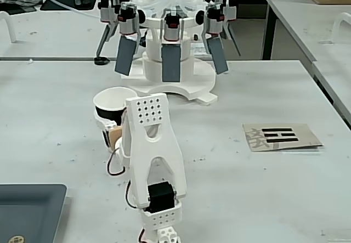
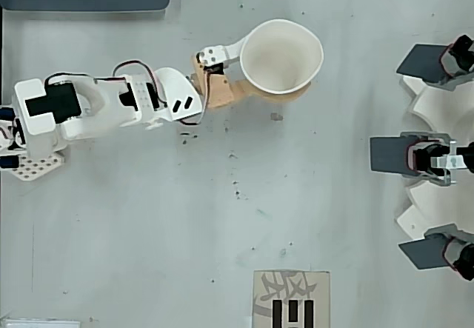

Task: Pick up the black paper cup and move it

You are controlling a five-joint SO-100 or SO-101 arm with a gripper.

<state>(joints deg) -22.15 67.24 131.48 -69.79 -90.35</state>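
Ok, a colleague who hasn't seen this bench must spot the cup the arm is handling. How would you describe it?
Find the white robot arm on the grey table in the overhead view. At its tip, the end effector is closed around the black paper cup. It is the only cup there: black outside, white inside, rim squeezed slightly oval.
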